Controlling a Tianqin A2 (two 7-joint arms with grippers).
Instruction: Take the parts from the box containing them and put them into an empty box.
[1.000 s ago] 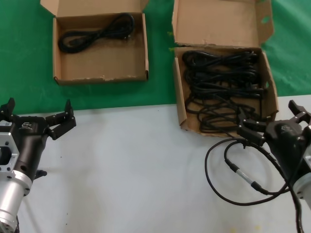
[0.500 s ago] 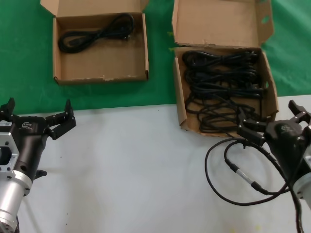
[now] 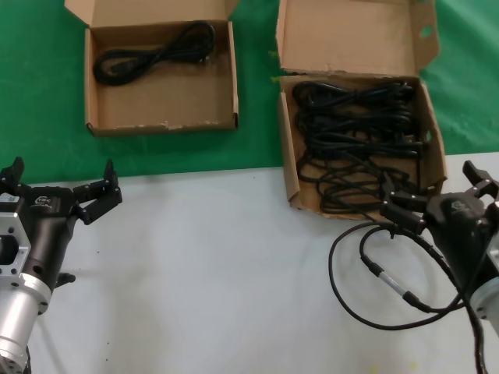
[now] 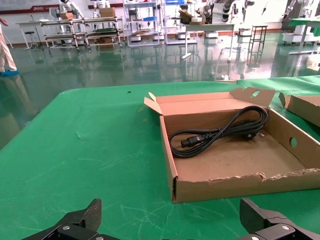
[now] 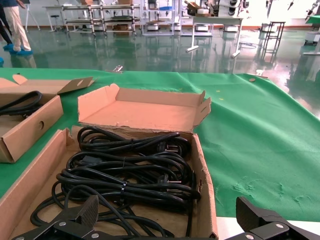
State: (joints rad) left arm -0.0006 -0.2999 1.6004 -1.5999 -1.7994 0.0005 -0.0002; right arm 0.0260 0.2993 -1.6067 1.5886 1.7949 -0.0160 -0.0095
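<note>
The deeper tall-lidded box [image 3: 287, 160] stands at the right and holds several bundled black power cords [image 3: 355, 140]. The shallow box [image 3: 171, 97] at the left holds one cord bundle [image 3: 152, 56]. My right gripper [image 3: 430, 187] is open and empty at the full box's near edge; in the right wrist view its gripper [image 5: 167, 210] hangs over the cords [image 5: 130, 170] and the box wall [image 5: 202, 170]. My left gripper [image 3: 61, 178] is open and empty, near of the shallow box. In the left wrist view that gripper [image 4: 171, 215] faces the shallow box's ragged front wall [image 4: 225, 185] and its cord [image 4: 220, 132].
My own thin black cable with a silver connector [image 3: 390, 280] loops on the white table [image 3: 218, 273] beside the right arm. Both boxes stand on green cloth [image 3: 39, 117] at the far half. The shallow box's corner [image 5: 25, 125] shows in the right wrist view.
</note>
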